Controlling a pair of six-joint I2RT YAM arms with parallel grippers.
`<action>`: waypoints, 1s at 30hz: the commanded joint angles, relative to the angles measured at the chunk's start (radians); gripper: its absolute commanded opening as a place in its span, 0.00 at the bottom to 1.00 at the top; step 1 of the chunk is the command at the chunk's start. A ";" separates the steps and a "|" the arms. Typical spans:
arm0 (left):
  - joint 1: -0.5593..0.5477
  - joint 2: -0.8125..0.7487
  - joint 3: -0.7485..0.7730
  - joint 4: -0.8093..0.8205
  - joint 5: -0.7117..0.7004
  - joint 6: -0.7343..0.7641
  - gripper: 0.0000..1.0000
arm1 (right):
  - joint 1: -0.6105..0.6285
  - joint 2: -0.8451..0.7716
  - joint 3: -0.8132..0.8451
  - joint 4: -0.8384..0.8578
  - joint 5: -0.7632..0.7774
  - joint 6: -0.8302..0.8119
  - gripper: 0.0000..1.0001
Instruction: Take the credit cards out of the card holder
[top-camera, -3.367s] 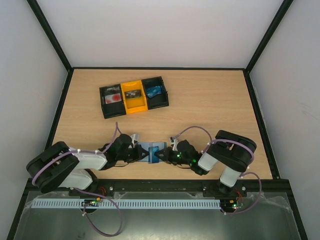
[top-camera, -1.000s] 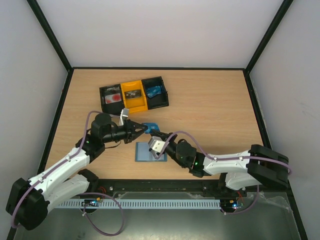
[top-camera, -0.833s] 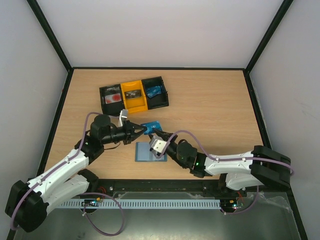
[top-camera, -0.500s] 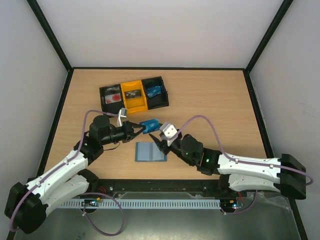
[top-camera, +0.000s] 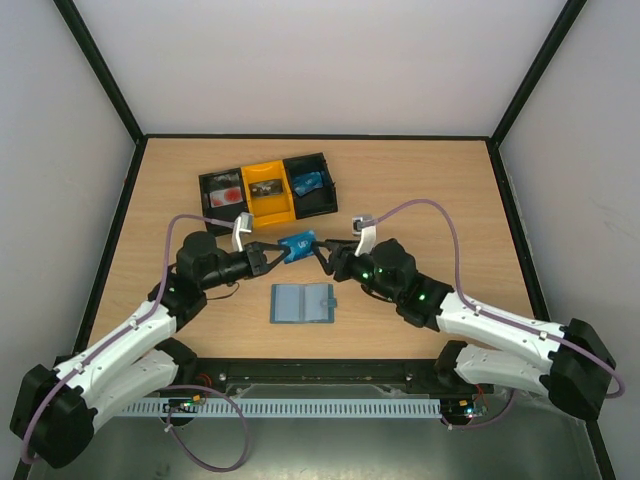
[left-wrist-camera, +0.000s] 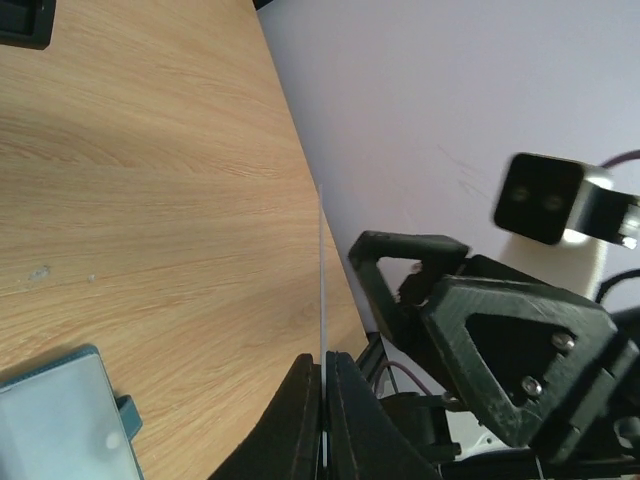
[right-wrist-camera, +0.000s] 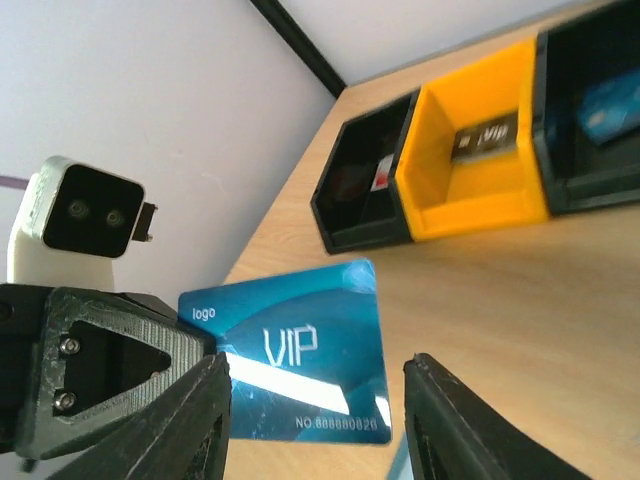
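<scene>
One credit card (top-camera: 298, 246) sits clamped in left hand (top-camera: 277, 256); right hand (top-camera: 322, 254) spread apart.

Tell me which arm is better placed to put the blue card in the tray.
Left, probably. The left gripper has its jaws shut on the blue card, near the tray; the right gripper faces the card with jaws open, holding nothing.

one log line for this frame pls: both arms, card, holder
left fingers: shut on blue card, held off table | right fingers: open, facing card | card holder: open on table, untouched
</scene>
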 joint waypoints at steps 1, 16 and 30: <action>0.011 -0.009 -0.019 0.090 0.026 -0.001 0.03 | -0.079 0.025 -0.060 0.129 -0.244 0.318 0.47; 0.012 -0.014 -0.108 0.262 0.090 -0.130 0.03 | -0.103 0.033 -0.184 0.417 -0.295 0.482 0.07; 0.015 -0.049 -0.059 -0.005 -0.030 0.004 0.99 | -0.155 0.070 -0.092 0.335 -0.241 0.356 0.02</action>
